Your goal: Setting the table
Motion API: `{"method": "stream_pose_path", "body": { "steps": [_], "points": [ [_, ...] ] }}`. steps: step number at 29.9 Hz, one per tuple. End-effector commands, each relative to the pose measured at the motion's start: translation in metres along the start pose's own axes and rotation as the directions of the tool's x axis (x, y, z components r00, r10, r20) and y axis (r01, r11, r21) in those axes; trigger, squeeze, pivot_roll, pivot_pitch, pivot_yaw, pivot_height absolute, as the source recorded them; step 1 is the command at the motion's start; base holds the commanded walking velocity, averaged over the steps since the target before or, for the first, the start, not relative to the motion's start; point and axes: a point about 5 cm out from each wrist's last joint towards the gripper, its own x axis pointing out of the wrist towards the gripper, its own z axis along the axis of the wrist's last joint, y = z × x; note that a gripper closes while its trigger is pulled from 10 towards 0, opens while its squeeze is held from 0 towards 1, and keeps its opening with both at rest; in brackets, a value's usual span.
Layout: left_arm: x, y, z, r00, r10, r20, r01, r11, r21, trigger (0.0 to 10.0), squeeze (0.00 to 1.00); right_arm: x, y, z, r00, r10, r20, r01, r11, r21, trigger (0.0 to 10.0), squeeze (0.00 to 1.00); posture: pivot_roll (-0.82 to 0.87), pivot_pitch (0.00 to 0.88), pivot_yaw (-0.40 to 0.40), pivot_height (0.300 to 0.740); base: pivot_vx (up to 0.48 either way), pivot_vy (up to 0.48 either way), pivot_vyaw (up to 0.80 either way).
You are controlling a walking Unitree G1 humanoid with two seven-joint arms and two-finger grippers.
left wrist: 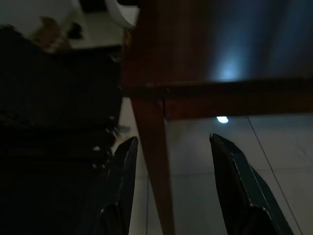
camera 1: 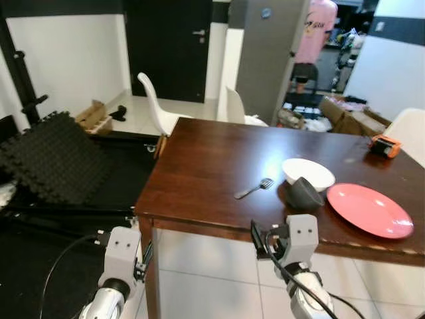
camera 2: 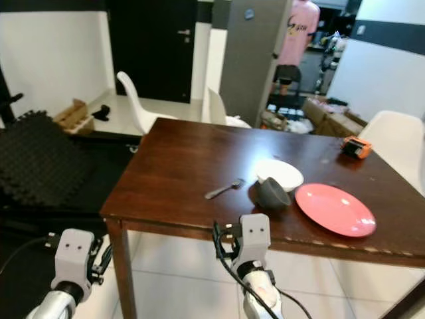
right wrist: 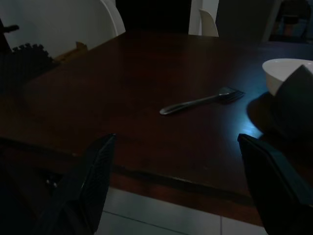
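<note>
The fork (camera 1: pixel 254 189) lies flat on the wooden table (camera 1: pixel 199 166), tines toward the white bowl (camera 1: pixel 309 173), with the dark bowl (camera 1: pixel 304 193) and red plate (camera 1: pixel 369 209) beyond. The right gripper (right wrist: pixel 178 181) hovers at the near table edge, fingers spread wide, holding nothing. Advance it over the edge, straddle the handle mid-length, and pinch low, since the thin fork sits flush. The left gripper (left wrist: pixel 171 186), also spread, hangs beside the table leg (left wrist: pixel 154 166).

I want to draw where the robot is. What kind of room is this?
Probably a workshop or lab space. There is a brown wooden table with a pink plate, a white bowl and a fork on it, and white chairs beside it.
</note>
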Motion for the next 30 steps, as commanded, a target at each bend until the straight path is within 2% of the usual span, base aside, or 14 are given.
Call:
{"method": "stream_pose_path", "body": {
  "steps": [1, 8, 30],
  "points": [
    [-0.0026, -0.0054, -0.0038, 0.999, -0.028, -0.023, 0.028, 1.0, -0.014, 10.0, 0.0, -0.0045, -0.0048, -0.006, 1.0, -0.018, -0.022, 0.018, 1.0, 0.001, 10.0, 0.0, 0.02, 0.042, 0.014, 0.74, 0.0, 0.0, 0.0],
    [-0.0029, -0.01, -0.0029, 0.997, -0.071, -0.026, 0.071, 0.997, 0.004, 10.0, 0.0, -0.0048, -0.0044, -0.0061, 1.0, -0.022, -0.023, 0.022, 1.0, 0.005, 10.0, 0.0, 0.02, 0.044, 0.017, 0.74, 0.0, 0.0, 0.0],
    [-0.0027, -0.0086, -0.0038, 0.997, -0.072, -0.033, 0.072, 0.997, 0.005, 10.0, 0.0, -0.007, -0.0034, -0.0078, 0.999, -0.022, -0.027, 0.022, 1.0, 0.008, 10.0, 0.0, 0.02, 0.043, 0.021, 0.74, 0.0, -0.393, 0.0]
  ]
}}
